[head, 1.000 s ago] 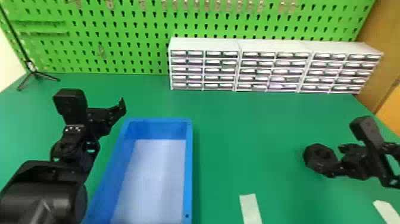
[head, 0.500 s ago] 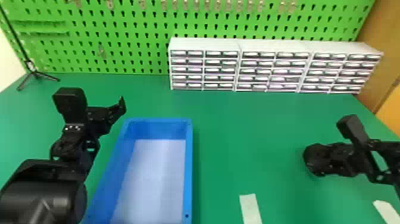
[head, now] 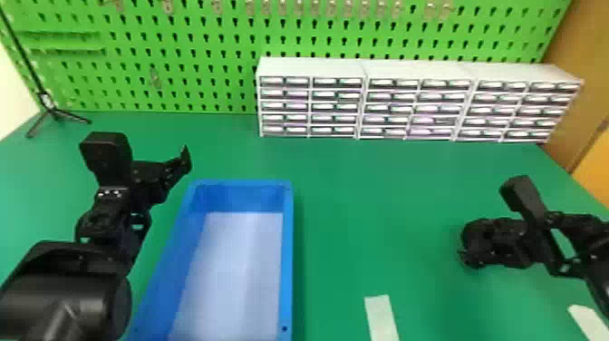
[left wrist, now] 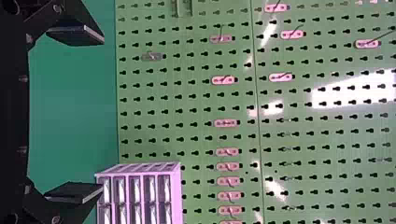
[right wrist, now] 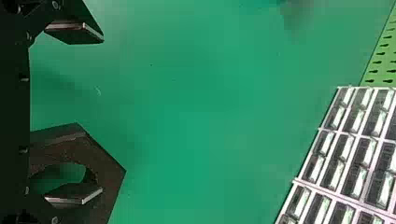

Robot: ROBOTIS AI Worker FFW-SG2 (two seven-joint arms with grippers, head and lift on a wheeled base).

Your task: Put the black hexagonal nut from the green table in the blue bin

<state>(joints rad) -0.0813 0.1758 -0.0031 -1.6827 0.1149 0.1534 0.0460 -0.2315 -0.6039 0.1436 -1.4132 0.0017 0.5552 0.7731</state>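
In the head view my right gripper (head: 503,242) is over the black hexagonal nut (head: 472,238), hiding much of it, at the right of the green table. My right gripper (right wrist: 100,113) is open in its wrist view. One finger overlaps the hole of the nut (right wrist: 102,156); the other is well outside it, above green surface. Whether that finger is inside the hole or over it, I cannot tell. The blue bin (head: 287,263) is left of centre with nothing in it. Idle beside its far left corner is my left gripper (head: 156,179), whose wrist view shows the gripper (left wrist: 100,112) open.
White drawer cabinets (head: 312,68) line the back of the table before a green pegboard (head: 204,59). A small tripod (head: 54,113) stands at the back left. Pale strips (head: 381,317) lie near the front. Green table (head: 371,217) separates the bin and nut.
My right gripper has shifted left in the head view, from the nut's right side to over it, covering more of it. The left arm has kept still.
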